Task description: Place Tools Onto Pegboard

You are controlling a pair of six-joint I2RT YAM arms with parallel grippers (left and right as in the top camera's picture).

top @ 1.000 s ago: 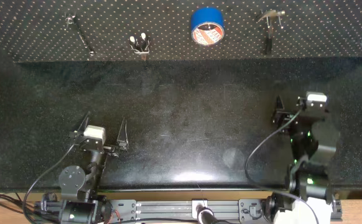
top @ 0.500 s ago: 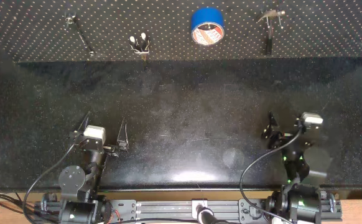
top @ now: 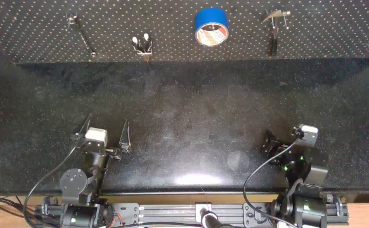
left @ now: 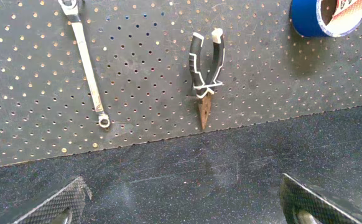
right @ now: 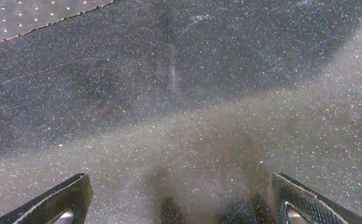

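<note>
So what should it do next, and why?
Probably just stop and rest both arms near their bases. The wrench, pliers, tape and a fourth tool already hang on the pegboard, and the left gripper and right gripper are open, holding nothing.

Pegboard holds wrench, pliers, blue tape roll; black worktop adjoining.
</note>
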